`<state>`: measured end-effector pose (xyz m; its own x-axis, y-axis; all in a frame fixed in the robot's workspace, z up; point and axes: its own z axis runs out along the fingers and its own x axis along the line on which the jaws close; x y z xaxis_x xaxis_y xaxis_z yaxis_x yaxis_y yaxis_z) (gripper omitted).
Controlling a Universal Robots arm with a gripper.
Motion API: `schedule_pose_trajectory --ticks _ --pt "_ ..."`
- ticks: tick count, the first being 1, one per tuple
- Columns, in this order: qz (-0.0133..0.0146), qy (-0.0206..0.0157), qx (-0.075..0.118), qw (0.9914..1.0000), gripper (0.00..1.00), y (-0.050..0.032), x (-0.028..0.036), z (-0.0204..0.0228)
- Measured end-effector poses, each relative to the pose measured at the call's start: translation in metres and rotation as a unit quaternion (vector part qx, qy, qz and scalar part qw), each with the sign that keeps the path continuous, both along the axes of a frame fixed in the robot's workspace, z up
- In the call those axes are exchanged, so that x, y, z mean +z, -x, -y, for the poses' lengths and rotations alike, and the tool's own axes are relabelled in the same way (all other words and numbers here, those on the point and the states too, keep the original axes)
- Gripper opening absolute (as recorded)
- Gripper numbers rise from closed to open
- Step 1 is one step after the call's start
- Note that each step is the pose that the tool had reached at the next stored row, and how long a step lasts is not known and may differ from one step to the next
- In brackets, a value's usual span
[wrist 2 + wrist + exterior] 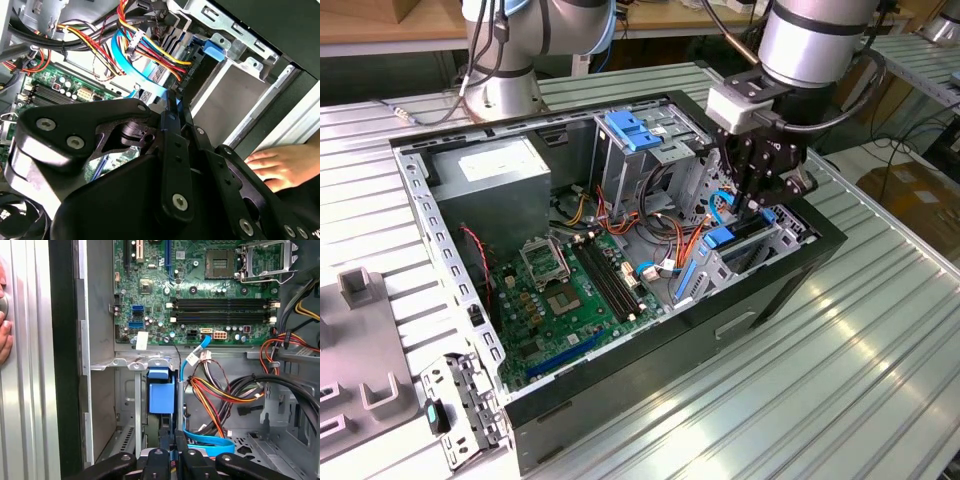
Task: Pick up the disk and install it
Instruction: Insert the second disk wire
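We find the gripper [757, 200] lowered into the drive cage at the corner of the open computer case [720, 335] on the exterior view's right. Its fingers [174, 150] are almost closed in both wrist views, and we cannot tell whether anything is caught between them. The disk [161, 392] stands on edge in the cage slot just ahead of the gripper [176, 440], blue carrier end showing, with metal rails close on both sides. A flat blue cable [207, 440] curls right by the gripper and a bundle of coloured wires [220, 395] crowds the space next to it. The motherboard [200, 290] lies beyond the cage and bears a small white tag [142, 340]; the grey power supply [500, 190] carries a white sticker [492, 163], too small for us to read. A person's hand [280, 167] rests outside the case wall on the ribbed table [840, 380], which lies open around the case.
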<state>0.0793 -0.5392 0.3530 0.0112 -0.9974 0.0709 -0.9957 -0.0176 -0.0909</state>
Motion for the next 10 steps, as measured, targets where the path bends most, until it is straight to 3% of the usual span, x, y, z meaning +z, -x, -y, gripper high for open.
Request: schedule_pose_trajectory --ticks 5,10 --pt "0.0037 -0.0064 0.0 0.99997 0.16 0.0012 -0.0028 0.0043" --pt "0.0049 -0.0074 -0.003 0.99996 0.16 0.0012 -0.0044 0.0056"
